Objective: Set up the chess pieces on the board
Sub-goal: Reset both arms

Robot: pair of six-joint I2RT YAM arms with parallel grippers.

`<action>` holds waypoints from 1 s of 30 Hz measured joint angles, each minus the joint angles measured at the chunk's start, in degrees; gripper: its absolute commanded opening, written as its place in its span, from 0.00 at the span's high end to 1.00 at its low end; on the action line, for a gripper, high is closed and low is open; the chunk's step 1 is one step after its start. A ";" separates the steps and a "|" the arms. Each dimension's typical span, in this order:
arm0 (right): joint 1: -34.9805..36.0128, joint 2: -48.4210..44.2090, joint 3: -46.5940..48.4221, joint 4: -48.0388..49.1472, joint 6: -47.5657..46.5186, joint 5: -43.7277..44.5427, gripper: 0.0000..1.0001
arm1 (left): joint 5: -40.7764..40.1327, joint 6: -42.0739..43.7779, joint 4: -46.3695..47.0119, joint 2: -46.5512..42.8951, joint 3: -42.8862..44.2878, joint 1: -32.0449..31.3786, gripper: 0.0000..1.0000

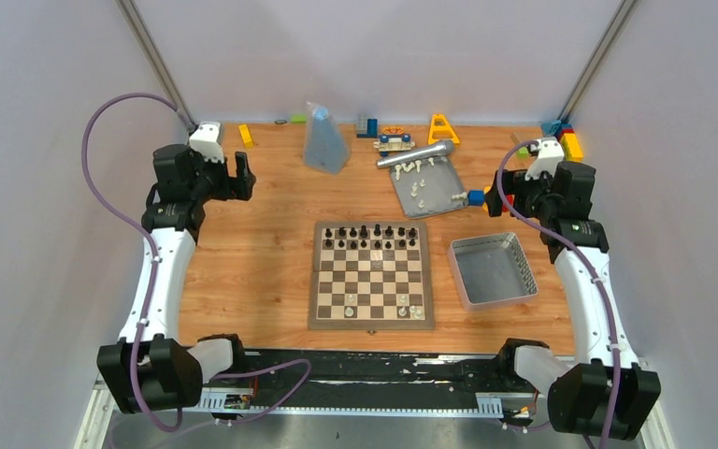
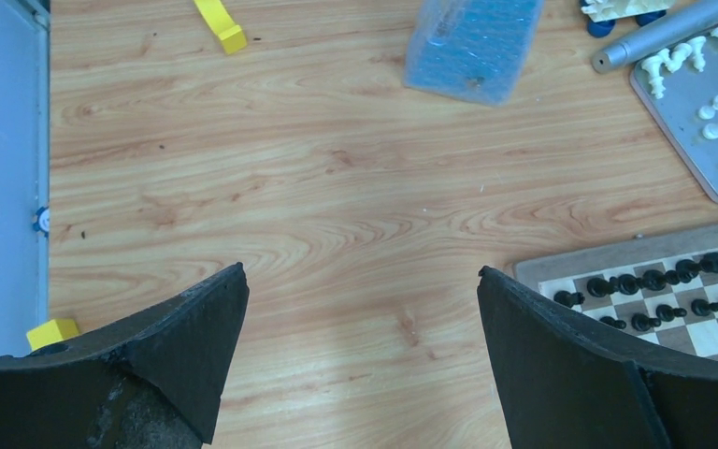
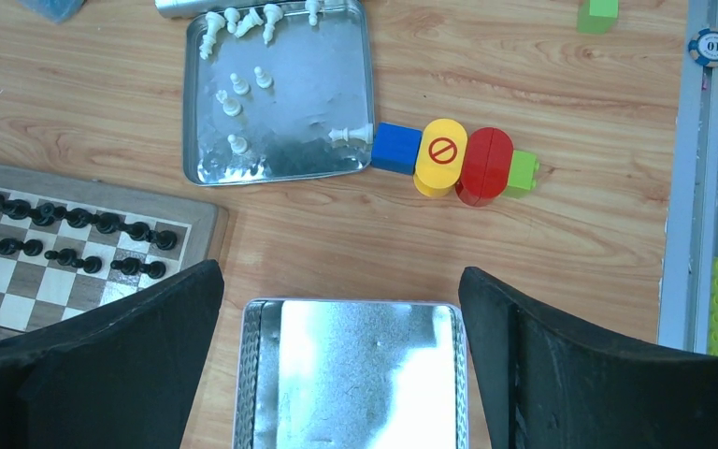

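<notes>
Surface [image 1: 243, 253] of pale wood carries everything, with the board [image 1: 374, 281] lying flat at its middle. Well left of the board and beyond its far edge, the left end effector [image 2: 360, 273] hangs over bare wood, released, its dark fingers [image 2: 196, 323] spread wide with nothing between them. A yellow block [image 1: 245, 135] lies farther back on that side. Beyond the board's far left corner stands a blue wrapped bag [image 1: 323, 140].

On the board, black chess pieces [image 1: 374, 237] fill two rows along its far side, while a few white chess pieces [image 1: 403, 306] stand on its near row. Beyond the board's far right corner sits a shallow grey tray [image 1: 439, 192] at an angle. More white chess pieces [image 3: 234, 98] lie loose in it, several bunched at its far edge against a silver cylinder [image 1: 415, 154]. Just right of the board rests a deeper metal tin [image 1: 491, 271].

Right of the tray, a row of toy blocks [image 3: 453, 161] touches its corner. The right end effector [image 3: 341, 271] hovers right of the board, above the tin's far edge. It is likewise released, fingers [image 3: 524, 346] wide apart and gripping nothing.
</notes>
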 measured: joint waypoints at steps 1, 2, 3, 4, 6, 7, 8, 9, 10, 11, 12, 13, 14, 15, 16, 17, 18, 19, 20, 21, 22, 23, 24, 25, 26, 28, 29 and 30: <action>0.00 -0.68 -0.52 0.35 0.00 -0.02 0.00 | -0.44 -0.04 0.09 -0.33 -0.39 0.04 0.00; 0.00 -1.22 -1.01 0.50 0.00 -0.02 0.00 | -0.94 -0.04 0.17 -0.70 -0.87 0.07 0.00; 0.00 -1.88 -1.62 0.83 0.00 -0.07 0.00 | -1.55 -0.04 0.26 -1.03 -1.44 0.07 0.00; 0.00 -2.54 -2.23 0.94 0.00 -0.09 0.00 | -2.21 0.00 0.31 -1.40 -2.08 0.07 0.00; 0.00 -3.74 -3.32 1.14 0.00 -0.09 0.00 | -3.52 0.17 0.28 -2.25 -3.76 0.17 0.00; 0.00 -4.31 -3.80 1.14 0.04 -0.07 0.00 | -3.96 0.33 0.26 -2.71 -4.57 0.22 0.00; 0.00 -4.79 -4.20 1.18 0.15 -0.02 0.00 | -4.46 0.59 0.33 -3.17 -5.35 0.26 0.00; 0.00 -5.11 -4.48 1.18 0.20 0.00 0.00 | -4.90 0.96 0.48 -3.91 -6.38 0.33 0.00; 0.00 -5.40 -4.72 1.16 0.20 0.15 0.00 | -5.22 1.20 0.61 -4.74 -7.41 0.37 0.00; 0.00 -5.62 -4.94 1.22 0.20 0.35 0.00 | -5.40 1.42 0.72 -5.73 -8.48 0.37 0.00; 0.00 -5.79 -5.22 1.33 0.15 0.39 0.00 | -5.49 1.57 0.96 -6.62 -9.38 0.37 0.00; 0.00 -5.88 -5.53 1.44 -0.07 0.44 0.00 | -5.53 1.73 1.27 -7.80 -10.49 0.37 0.00; 0.00 -5.90 -5.86 1.49 -0.39 0.46 0.00 | -5.55 1.84 1.51 -8.90 -11.47 0.37 0.00; 0.00 -5.86 -6.32 1.62 -1.01 0.46 0.00 | -5.57 2.01 1.88 -9.84 -12.26 0.37 0.00; 0.00 -5.75 -6.99 1.62 -1.92 0.46 0.00 | -5.49 2.08 2.34 -10.80 -13.09 0.37 0.00; 0.00 -5.44 -7.50 1.57 -2.62 0.46 0.00 | -5.44 2.19 3.34 -11.80 -14.12 0.37 0.00; 0.00 -4.85 -7.98 1.49 -3.43 0.59 0.00 | -5.33 2.23 4.11 -12.63 -14.99 0.37 0.00; 0.00 -3.80 -8.24 1.25 -4.31 0.92 0.00 | -5.18 2.25 5.16 -13.62 -16.13 0.37 0.00; 0.00 -2.80 -8.28 1.05 -4.76 1.16 0.00 | -4.98 2.25 5.99 -14.27 -17.07 0.37 0.00; 0.00 -1.33 -8.31 0.70 -5.38 1.73 0.00 | -4.72 2.27 7.02 -14.99 -18.08 0.37 0.00; 0.00 0.28 -8.31 0.20 -5.99 2.45 0.00 | -4.48 2.32 7.78 -15.52 -18.95 0.37 0.00; 0.00 1.55 -8.44 -0.24 -6.43 3.06 0.00 | -4.15 2.40 8.39 -15.91 -19.69 0.37 0.00; 0.00 2.36 -8.81 -0.33 -6.75 3.63 0.00 | -3.76 2.47 8.81 -16.15 -20.15 0.37 0.00; 0.00 2.84 -9.33 -0.55 -7.08 4.04 0.00 | -3.39 2.56 9.03 -16.31 -20.39 0.37 0.00; 0.00 2.95 -9.99 -1.03 -7.41 4.39 0.00 | -2.97 2.62 9.20 -16.35 -20.46 0.37 0.00; 0.00 2.51 -10.56 -1.97 -7.52 4.42 0.00 | -2.32 2.69 9.92 -16.50 -20.46 0.37 0.00; 0.00 1.92 -10.78 -2.29 -7.52 4.24 0.00 | -1.95 2.71 10.43 -16.68 -20.46 0.37 0.00; 0.00 1.11 -10.88 -2.58 -7.50 3.89 0.00 | -1.79 2.75 10.56 -16.76 -20.46 0.37 0.00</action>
